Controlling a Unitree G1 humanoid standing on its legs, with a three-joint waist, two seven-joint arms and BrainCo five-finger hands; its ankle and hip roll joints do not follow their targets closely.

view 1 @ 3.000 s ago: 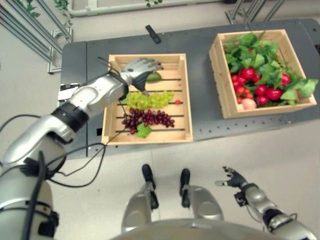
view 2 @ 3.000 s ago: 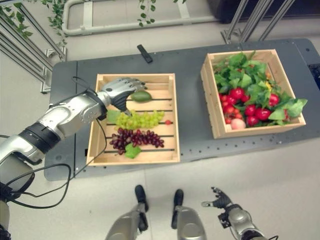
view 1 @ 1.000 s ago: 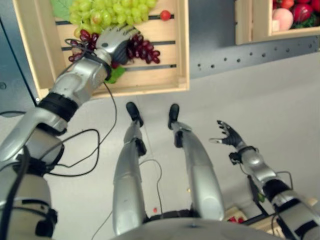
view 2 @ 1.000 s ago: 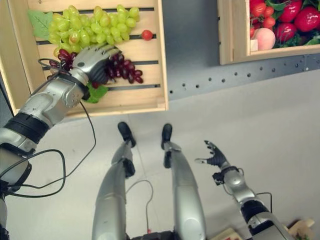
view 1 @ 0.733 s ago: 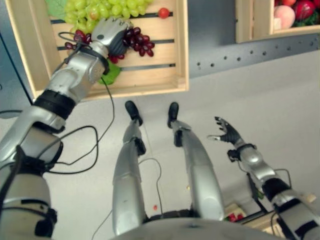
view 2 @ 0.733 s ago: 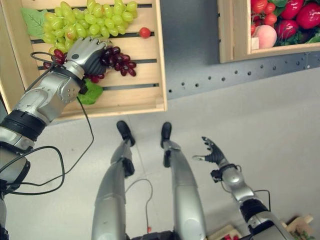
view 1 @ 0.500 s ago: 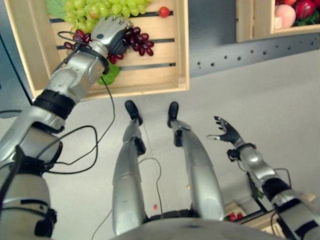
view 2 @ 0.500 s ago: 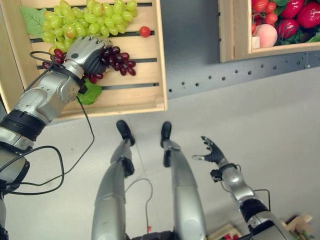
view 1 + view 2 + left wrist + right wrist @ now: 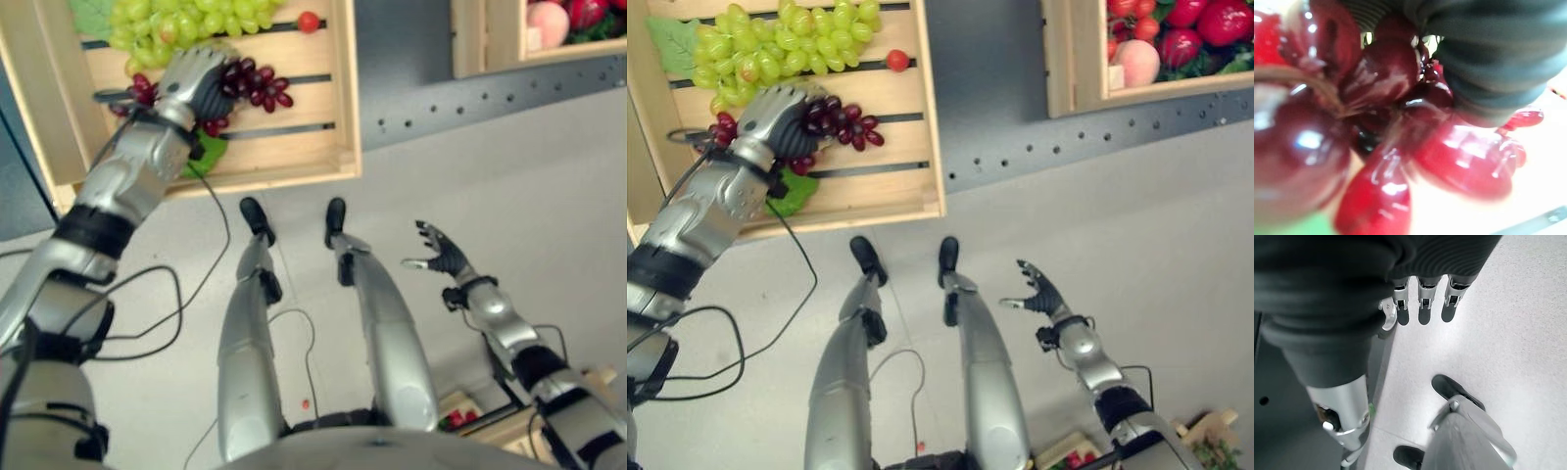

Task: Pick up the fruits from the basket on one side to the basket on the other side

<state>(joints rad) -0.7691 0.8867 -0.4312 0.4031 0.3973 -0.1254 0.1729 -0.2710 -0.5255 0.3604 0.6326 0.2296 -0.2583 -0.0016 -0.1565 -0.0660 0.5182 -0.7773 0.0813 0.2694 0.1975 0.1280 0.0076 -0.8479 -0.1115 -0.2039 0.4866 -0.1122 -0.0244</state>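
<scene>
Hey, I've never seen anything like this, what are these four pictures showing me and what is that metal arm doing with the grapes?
This is a humanoid robot seen through its own cameras. Two pictures look down from its head; the other two sit on its wrists. Its left hand is curled round a bunch of dark red grapes in a wooden crate on a grey table; the left wrist view shows those grapes up close. Green grapes and a small red fruit lie in the same crate. A second crate holds red fruit. The right hand hangs open over the floor.
</scene>
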